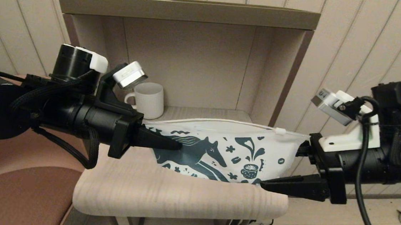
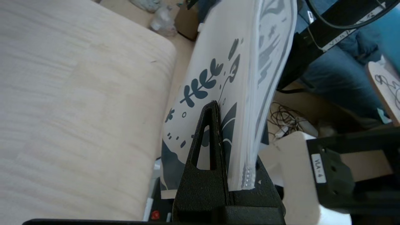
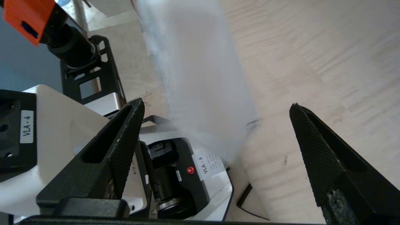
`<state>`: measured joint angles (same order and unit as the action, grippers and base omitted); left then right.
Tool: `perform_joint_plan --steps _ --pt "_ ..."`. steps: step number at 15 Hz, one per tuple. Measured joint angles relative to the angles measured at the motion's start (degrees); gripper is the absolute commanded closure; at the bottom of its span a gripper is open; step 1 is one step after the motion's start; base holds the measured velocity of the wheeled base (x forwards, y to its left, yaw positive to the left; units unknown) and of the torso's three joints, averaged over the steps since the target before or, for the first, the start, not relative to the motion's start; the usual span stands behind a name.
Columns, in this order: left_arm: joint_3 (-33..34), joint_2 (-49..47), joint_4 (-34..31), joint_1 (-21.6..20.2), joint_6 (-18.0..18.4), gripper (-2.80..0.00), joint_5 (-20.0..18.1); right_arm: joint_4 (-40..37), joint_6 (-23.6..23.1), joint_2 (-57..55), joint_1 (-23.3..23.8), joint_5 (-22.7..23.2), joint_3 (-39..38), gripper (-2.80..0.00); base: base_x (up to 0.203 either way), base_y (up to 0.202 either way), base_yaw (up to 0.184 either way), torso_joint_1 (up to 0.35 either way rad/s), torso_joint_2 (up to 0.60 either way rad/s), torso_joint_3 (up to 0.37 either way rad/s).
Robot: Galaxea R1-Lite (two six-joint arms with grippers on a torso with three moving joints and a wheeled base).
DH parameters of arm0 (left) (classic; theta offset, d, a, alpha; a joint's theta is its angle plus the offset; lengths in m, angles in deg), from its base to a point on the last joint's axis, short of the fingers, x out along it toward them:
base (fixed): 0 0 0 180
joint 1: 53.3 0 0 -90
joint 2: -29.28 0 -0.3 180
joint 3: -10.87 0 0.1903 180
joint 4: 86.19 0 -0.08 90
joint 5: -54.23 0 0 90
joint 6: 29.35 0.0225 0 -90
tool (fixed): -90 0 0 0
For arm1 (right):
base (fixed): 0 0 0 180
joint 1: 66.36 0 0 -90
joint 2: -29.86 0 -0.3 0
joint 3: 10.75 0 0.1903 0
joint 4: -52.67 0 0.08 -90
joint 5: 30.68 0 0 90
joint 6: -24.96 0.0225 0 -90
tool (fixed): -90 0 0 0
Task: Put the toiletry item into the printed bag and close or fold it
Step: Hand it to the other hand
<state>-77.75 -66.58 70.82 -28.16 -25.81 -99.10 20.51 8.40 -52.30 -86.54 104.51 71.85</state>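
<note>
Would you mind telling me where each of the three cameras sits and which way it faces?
Head view: on the robot's head, looking forward and down at the table, the printed bag and a mug; both arms show.
Left wrist view: behind the left tool, shut on the printed bag edge.
Right wrist view: behind the right tool, open around the blurred bag, facing the robot's body.
All three views share the bag and table.

The printed bag [image 3: 200, 78] is blurred in the right wrist view; its contents stay hidden.
</note>
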Motion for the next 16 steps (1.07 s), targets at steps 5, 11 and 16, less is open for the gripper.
perform_joint_plan --steps 5,11,16 --pt "2.7 -2.5 -0.1 0.6 7.0 0.00 0.1 0.1 -0.3 0.0 -0.1 0.3 -0.1 -2.80 0.000 0.000 0.000 0.000 0.00 0.000" --pt "3.2 -2.8 0.0 1.0 7.2 0.00 0.2 1.5 -1.4 -1.6 -0.3 0.3 -1.0 -2.80 0.000 0.000 0.000 0.000 0.00 0.000" --pt "3.1 -2.5 0.1 1.0 7.2 0.00 0.3 1.9 -1.4 -2.6 -0.3 0.4 -1.3 -2.80 0.000 0.000 0.000 0.000 0.00 0.000"
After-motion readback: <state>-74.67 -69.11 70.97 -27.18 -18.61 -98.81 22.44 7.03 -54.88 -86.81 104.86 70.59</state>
